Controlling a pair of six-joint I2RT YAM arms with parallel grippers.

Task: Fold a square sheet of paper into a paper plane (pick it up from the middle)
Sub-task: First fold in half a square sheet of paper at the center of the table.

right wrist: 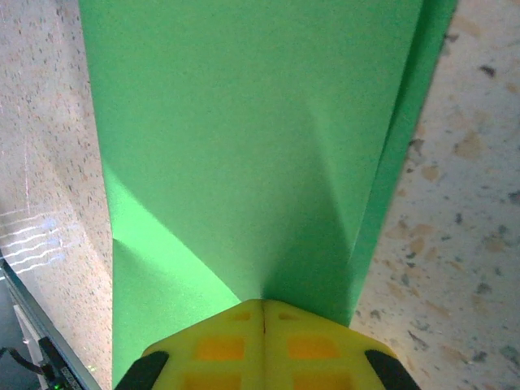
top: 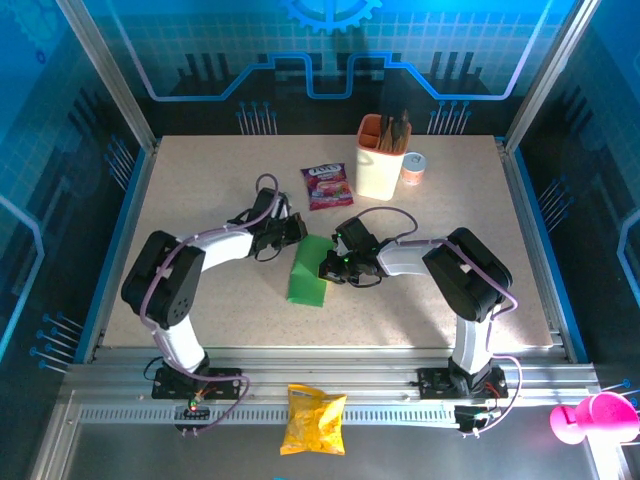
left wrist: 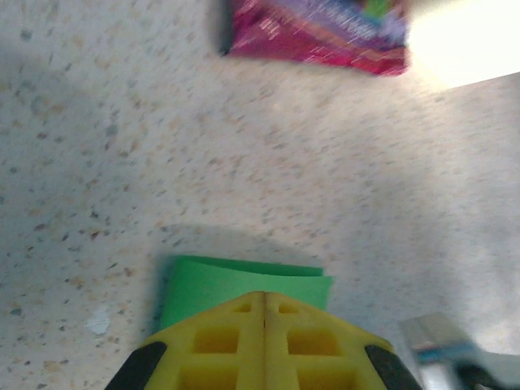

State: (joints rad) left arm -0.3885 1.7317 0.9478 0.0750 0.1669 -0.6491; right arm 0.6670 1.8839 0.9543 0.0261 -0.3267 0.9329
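The square sheet of paper [top: 307, 275] is bright green, folded to a long band and raised like a tent at mid-table. My right gripper [top: 330, 266] meets its right edge. In the right wrist view the paper [right wrist: 244, 146] draws into creases that converge at the seam of the gripper [right wrist: 263, 304], which is shut on it. My left gripper [top: 297, 235] is at the band's far end. Seen from the left wrist, this gripper [left wrist: 264, 296] is shut, tips over the paper's two-layered end [left wrist: 211, 280]; I cannot tell whether they touch.
A purple snack sachet [top: 327, 186] [left wrist: 317, 36] lies just beyond the paper. To the right of it stand a cream holder with sticks [top: 380, 160] and a small can [top: 413, 168]. A yellow crisp bag [top: 314, 420] and a pink cup [top: 590, 418] sit off the table's near edge.
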